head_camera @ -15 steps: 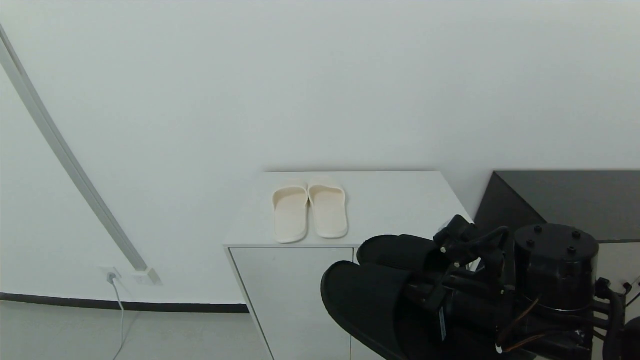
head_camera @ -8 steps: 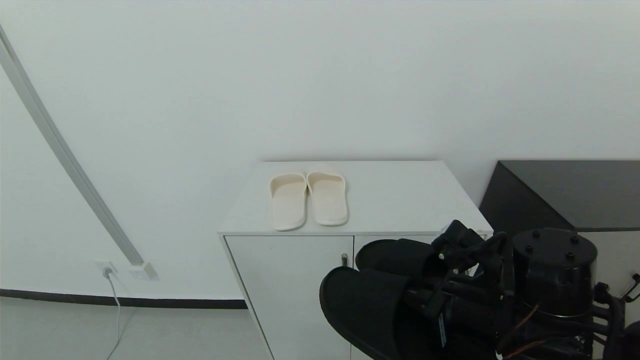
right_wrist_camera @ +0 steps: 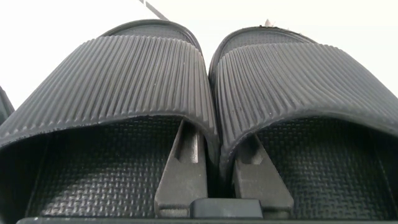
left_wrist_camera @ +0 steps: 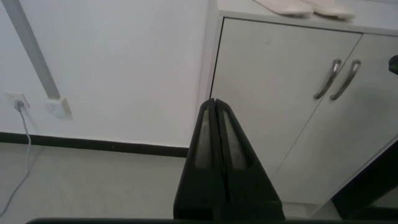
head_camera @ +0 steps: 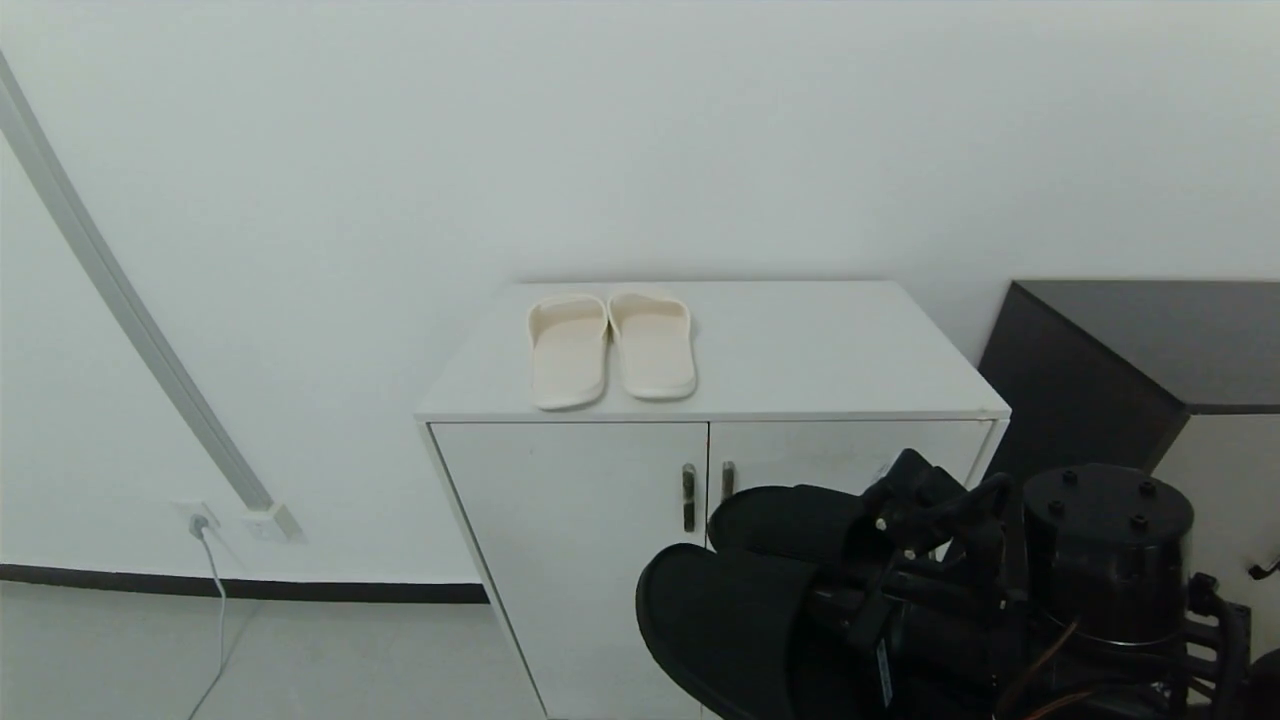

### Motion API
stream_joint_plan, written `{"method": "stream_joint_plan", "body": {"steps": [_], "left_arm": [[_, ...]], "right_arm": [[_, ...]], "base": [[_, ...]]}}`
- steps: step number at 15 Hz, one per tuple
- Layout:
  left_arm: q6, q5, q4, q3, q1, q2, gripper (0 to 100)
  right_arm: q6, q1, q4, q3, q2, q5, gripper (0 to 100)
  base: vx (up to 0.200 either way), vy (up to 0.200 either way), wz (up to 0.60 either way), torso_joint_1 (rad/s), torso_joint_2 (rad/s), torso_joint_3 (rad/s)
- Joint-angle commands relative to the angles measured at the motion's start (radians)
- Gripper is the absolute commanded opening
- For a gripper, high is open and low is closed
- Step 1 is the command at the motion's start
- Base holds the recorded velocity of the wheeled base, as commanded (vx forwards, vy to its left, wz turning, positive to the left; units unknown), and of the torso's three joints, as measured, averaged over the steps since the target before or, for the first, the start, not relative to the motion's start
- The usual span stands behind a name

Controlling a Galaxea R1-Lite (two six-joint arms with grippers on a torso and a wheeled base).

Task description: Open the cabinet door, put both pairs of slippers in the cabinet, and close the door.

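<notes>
A pair of cream slippers (head_camera: 610, 347) lies side by side on top of the white cabinet (head_camera: 800, 345), whose two doors are shut, with their handles (head_camera: 706, 495) meeting at the middle. My right gripper (head_camera: 860, 575) holds a pair of black slippers (head_camera: 740, 590) low in front of the right door; its fingers (right_wrist_camera: 183, 177) sit inside the two slippers, pinching their inner walls together. The black slippers' ribbed straps (right_wrist_camera: 143, 81) loom close in the right wrist view. My left gripper (left_wrist_camera: 216, 134) is shut and empty, low before the cabinet's left door (left_wrist_camera: 273, 93).
A dark cabinet (head_camera: 1150, 350) stands right beside the white one. A grey conduit (head_camera: 110, 290) runs slantwise down the wall to a socket (head_camera: 195, 520) with a cable plugged in. Bare floor (head_camera: 250, 650) lies to the left of the cabinet.
The head view has shifted: the cabinet now sits higher in the picture and its doors and handles have come into sight. The right gripper keeps the black slippers as before.
</notes>
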Motion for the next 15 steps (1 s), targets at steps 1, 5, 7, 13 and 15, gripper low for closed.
{"method": "stream_joint_plan", "body": {"steps": [1,5,7,13,15], "left_arm": [[-0.001,0.001,0.0,0.0,0.0,0.001,0],[-0.003,-0.001,0.0,0.0,0.0,0.001,100],[-0.001,-0.002,0.0,0.0,0.0,0.001,100],[-0.006,-0.004,0.0,0.0,-0.001,0.001,100],[-0.006,-0.007,0.0,0.0,-0.001,0.001,100]], "right_arm": [[0.001,0.006,-0.002,0.001,0.003,0.0,0],[0.0,0.006,-0.008,0.004,0.003,-0.001,0],[0.001,0.004,-0.008,0.006,0.006,0.0,0],[0.0,0.006,-0.008,0.023,0.006,0.0,0],[-0.011,0.007,-0.015,0.027,0.003,0.002,0]], "base": [[0.0,0.0,0.0,-0.217,0.57,0.325],[0.0,0.0,0.0,-0.21,0.52,0.316],[0.0,0.0,0.0,-0.186,0.51,0.31],[0.0,0.0,0.0,-0.163,0.48,0.322],[0.0,0.0,0.0,-0.137,0.46,0.33]]}}
